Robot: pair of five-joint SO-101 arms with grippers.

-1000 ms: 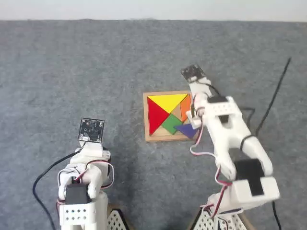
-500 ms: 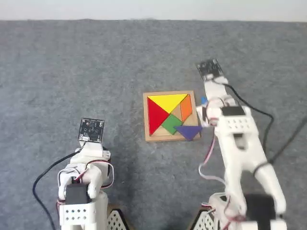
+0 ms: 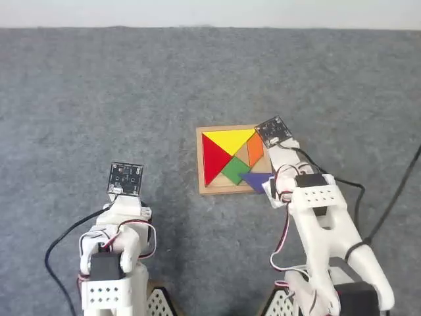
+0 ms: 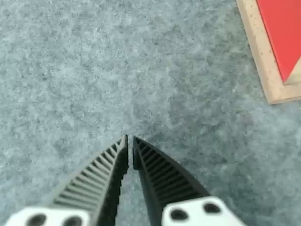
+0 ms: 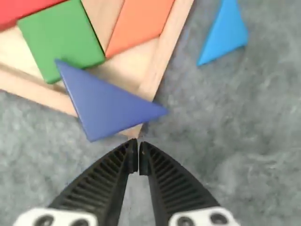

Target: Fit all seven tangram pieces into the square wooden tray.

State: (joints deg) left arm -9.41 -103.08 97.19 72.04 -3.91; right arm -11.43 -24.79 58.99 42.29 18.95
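Right gripper [image 5: 138,157] has its fingers pressed together on nothing, tip low over the table [image 3: 99,99] just beside the near right corner of the wooden tray [image 3: 200,164]. Four pieces look properly seated: the red triangle [image 3: 212,161] on the left, the yellow triangle [image 3: 230,139] along the far side, the green square [image 3: 231,171] and the orange piece [image 3: 255,150] on the right. The dark blue triangle [image 5: 106,106] lies askew across that near right corner, partly over the rim and not dropped in. A light blue triangle [image 5: 225,33] sits on the table just off the right rim. I'd call it a bit past halfway; bare wood shows in the tray. Left gripper [image 4: 130,141] hangs closed and empty, near left of the tray.
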